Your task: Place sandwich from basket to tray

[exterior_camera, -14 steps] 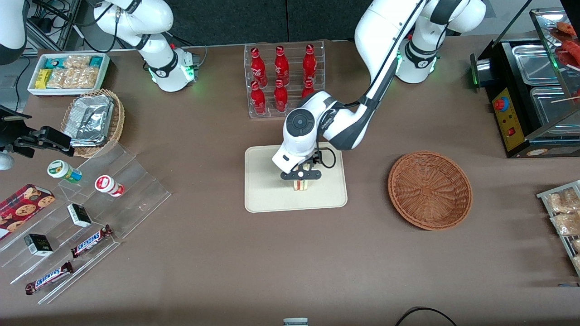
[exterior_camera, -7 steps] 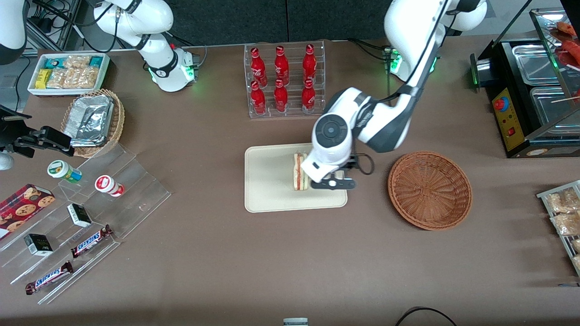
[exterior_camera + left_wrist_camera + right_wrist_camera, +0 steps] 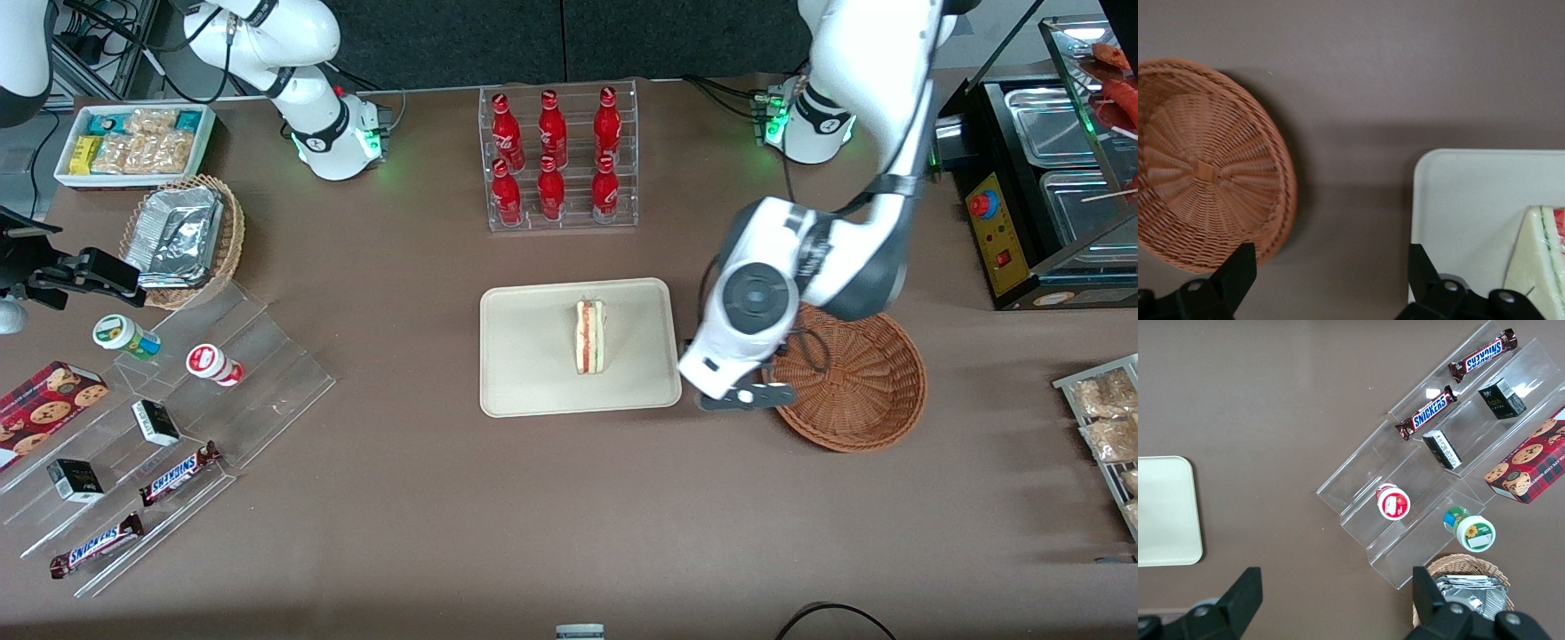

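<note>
sandwich (image 3: 589, 336) sits on its edge on the tray (image 3: 524, 391), basket (image 3: 853, 391) empty | pincer (image 3: 745, 397) spread apart, holding nothing, above the bench between tray and basket | looks light, squishy, wrap likely slick, so pinch the bread faces gently

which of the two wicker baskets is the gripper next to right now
The reddish-brown wicker basket, which holds nothing. The open gripper hangs between its rim and the tray. The tan basket holding silver foil sits toward the parked arm's end.
</note>
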{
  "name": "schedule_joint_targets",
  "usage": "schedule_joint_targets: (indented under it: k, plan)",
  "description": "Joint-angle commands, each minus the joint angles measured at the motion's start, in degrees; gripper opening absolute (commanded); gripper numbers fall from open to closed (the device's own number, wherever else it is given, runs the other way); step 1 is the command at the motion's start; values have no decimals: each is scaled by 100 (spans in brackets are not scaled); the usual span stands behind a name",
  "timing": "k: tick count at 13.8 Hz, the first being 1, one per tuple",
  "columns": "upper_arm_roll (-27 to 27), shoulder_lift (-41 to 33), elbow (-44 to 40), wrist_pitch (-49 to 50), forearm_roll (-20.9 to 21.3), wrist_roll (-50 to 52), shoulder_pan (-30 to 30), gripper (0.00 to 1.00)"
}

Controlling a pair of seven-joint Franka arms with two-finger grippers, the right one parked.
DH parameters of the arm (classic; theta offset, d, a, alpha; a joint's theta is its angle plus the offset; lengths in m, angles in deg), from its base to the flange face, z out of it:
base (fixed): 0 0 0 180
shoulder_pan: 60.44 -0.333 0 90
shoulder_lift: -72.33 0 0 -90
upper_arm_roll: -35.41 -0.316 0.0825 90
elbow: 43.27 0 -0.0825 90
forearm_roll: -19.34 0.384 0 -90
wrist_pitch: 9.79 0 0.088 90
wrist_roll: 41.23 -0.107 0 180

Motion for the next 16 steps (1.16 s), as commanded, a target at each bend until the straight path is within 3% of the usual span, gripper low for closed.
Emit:
schedule_joint_targets:
  k: [1,9,14,16]
  plan:
    - [31,-402,90,216,-163,-436,-366,100]
    - [92,-1622,275,1489,-489,-2071,-1834,100]
    - [847,-2229,257,2544,-411,-2143,-2739,100]
    - [831,-2388,249,2642,-402,-2143,-2845,100]
